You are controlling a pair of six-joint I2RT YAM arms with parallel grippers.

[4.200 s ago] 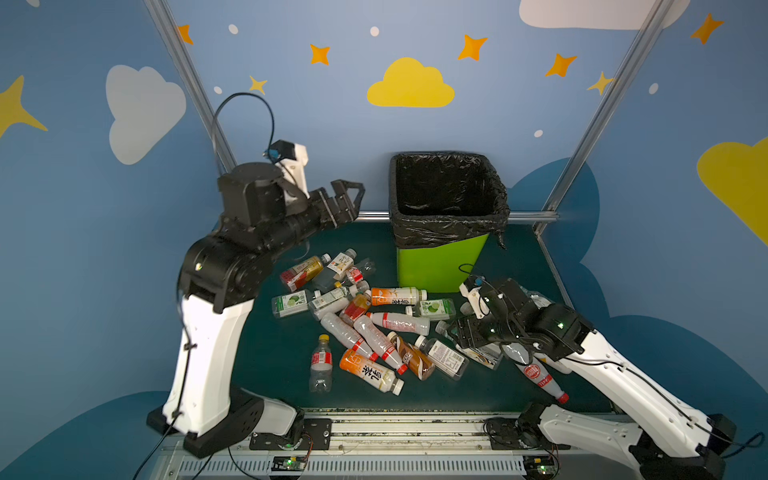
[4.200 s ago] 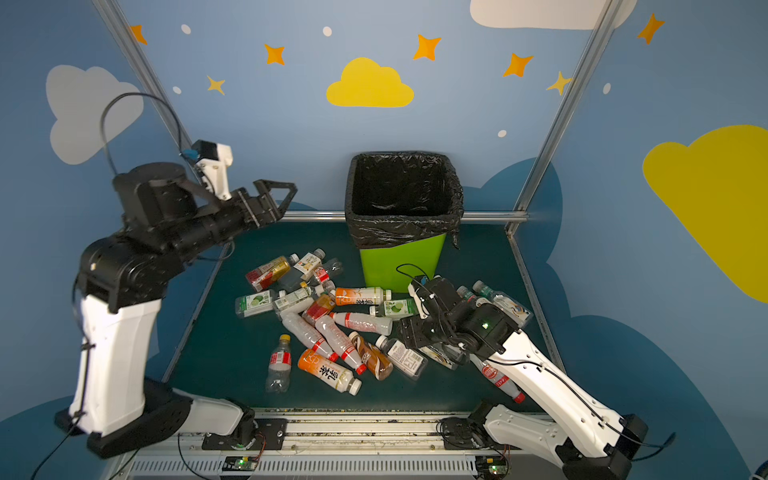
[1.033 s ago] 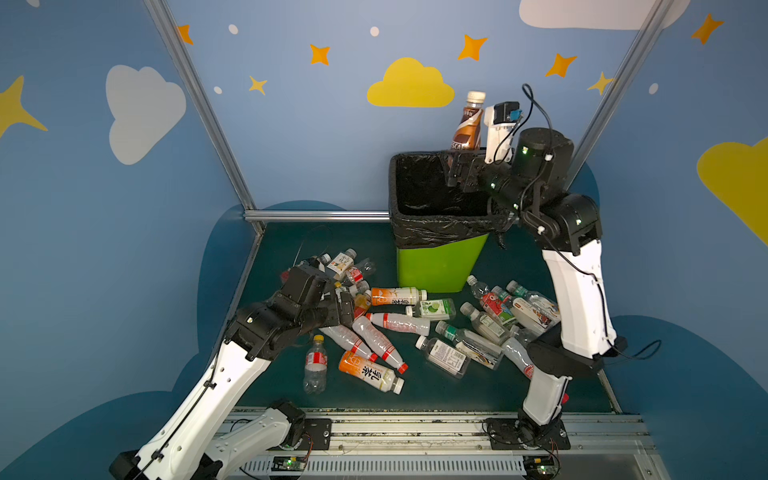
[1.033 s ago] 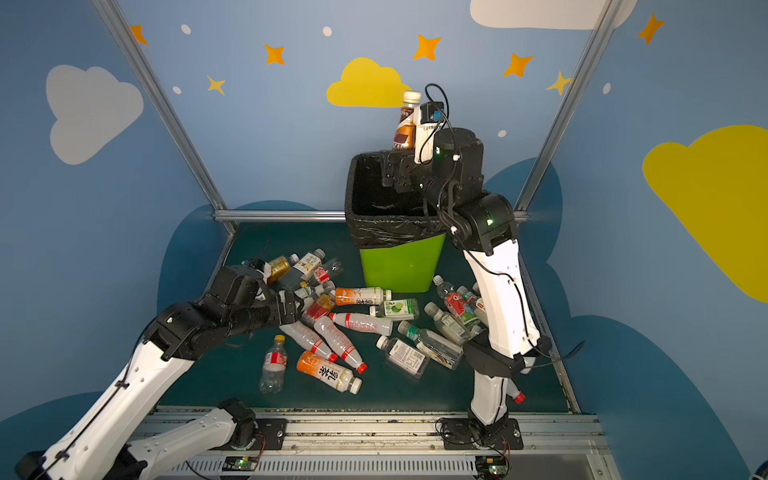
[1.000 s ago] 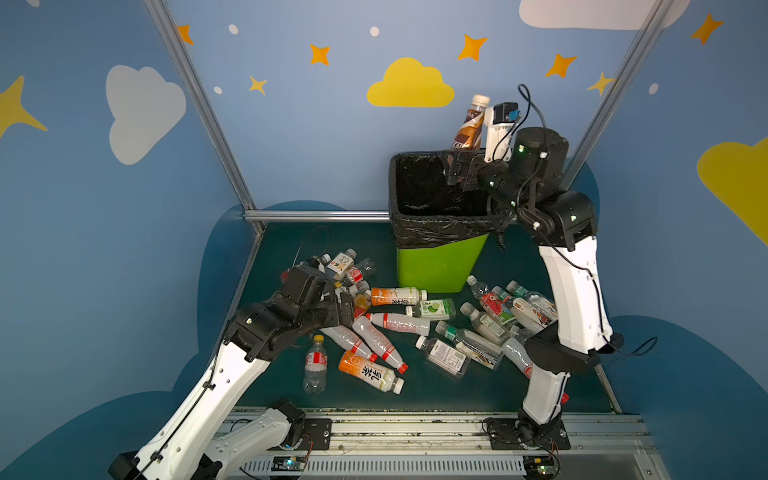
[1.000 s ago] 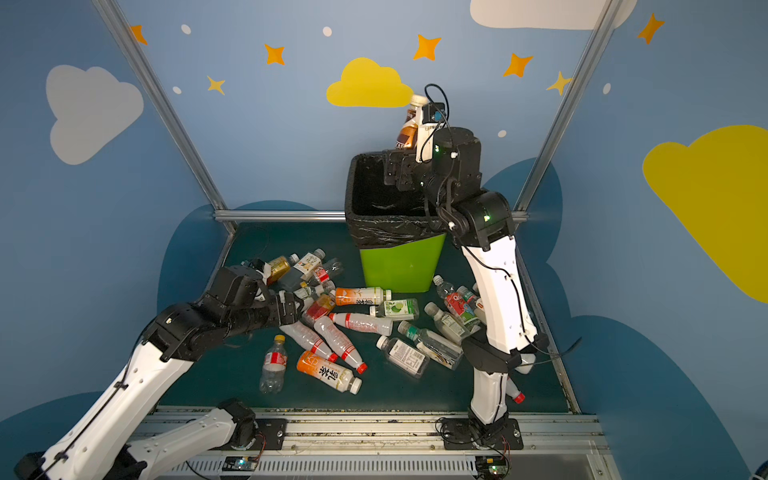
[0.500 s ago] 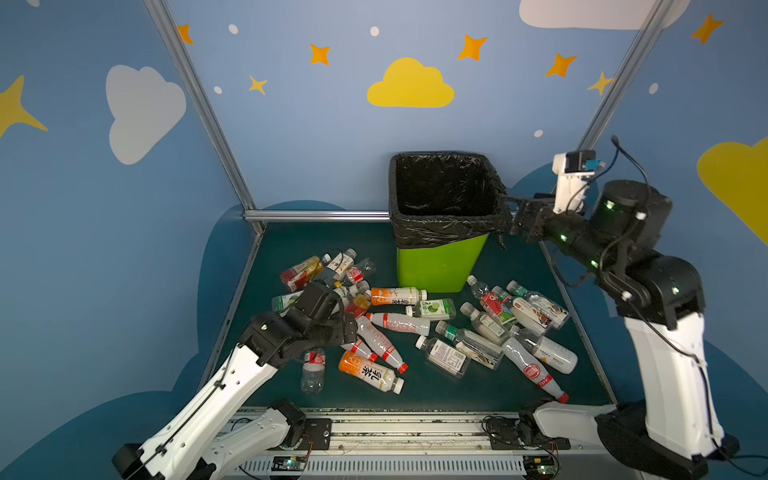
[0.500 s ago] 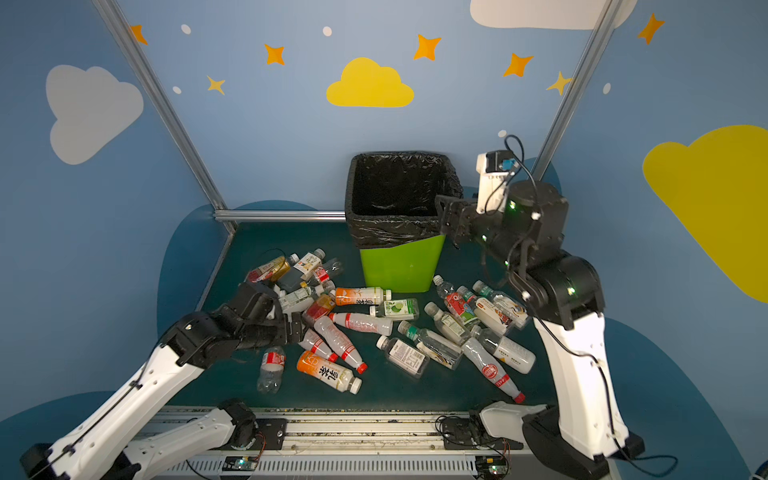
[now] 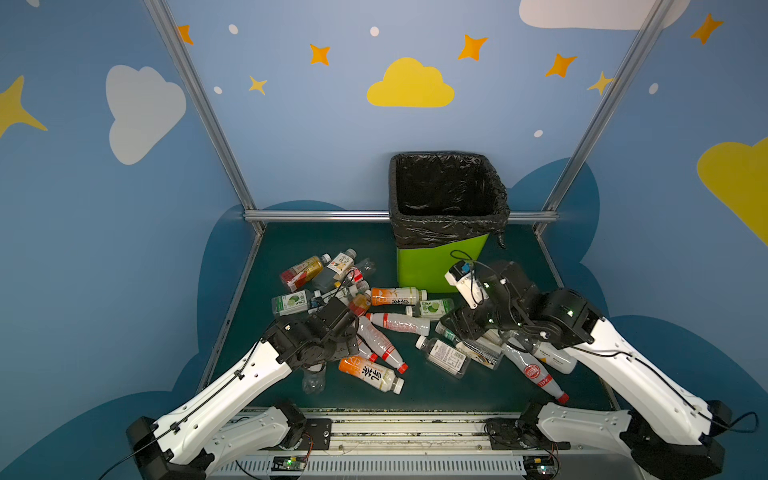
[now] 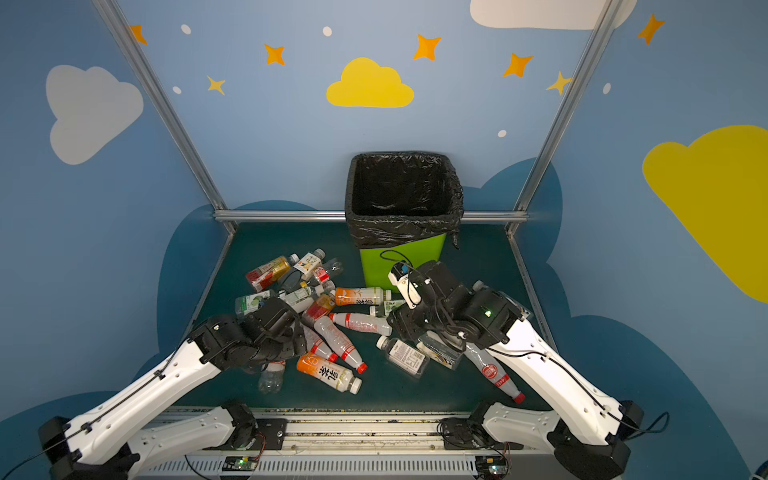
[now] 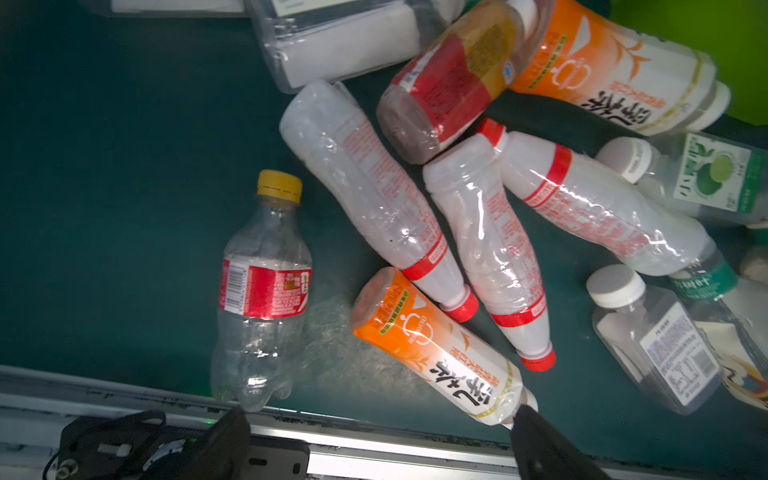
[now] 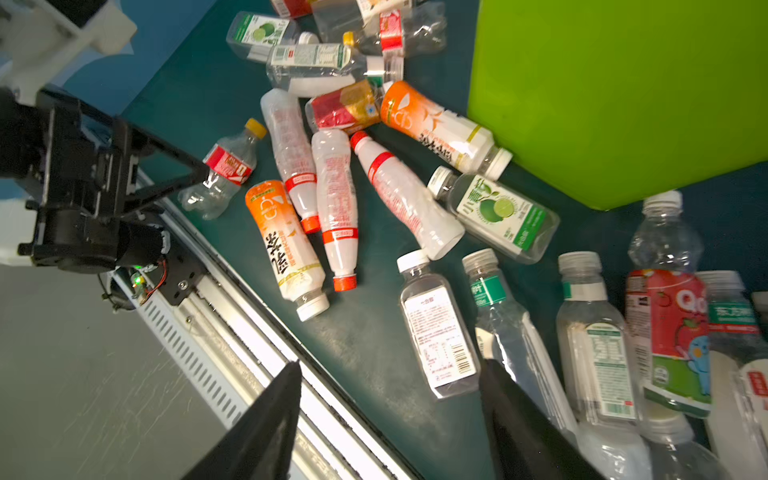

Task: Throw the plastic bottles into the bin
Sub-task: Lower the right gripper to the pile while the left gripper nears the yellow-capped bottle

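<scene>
- My right gripper (image 12: pixel 388 368) has dropped from beside the rim of the bin (image 9: pixel 436 266) to above the plastic bottles (image 9: pixel 399 324) on the right of the table (image 9: pixel 282 249).
- Its jaws stand partly apart and hold nothing, above a clear white-labelled bottle (image 12: pixel 440 332).
- My left gripper (image 11: pixel 380 415) has eased toward the table's front edge. It gapes wide and empty by an orange-labelled bottle (image 11: pixel 432 345).
- The bottles lie scattered in front of the upright bin.
</scene>
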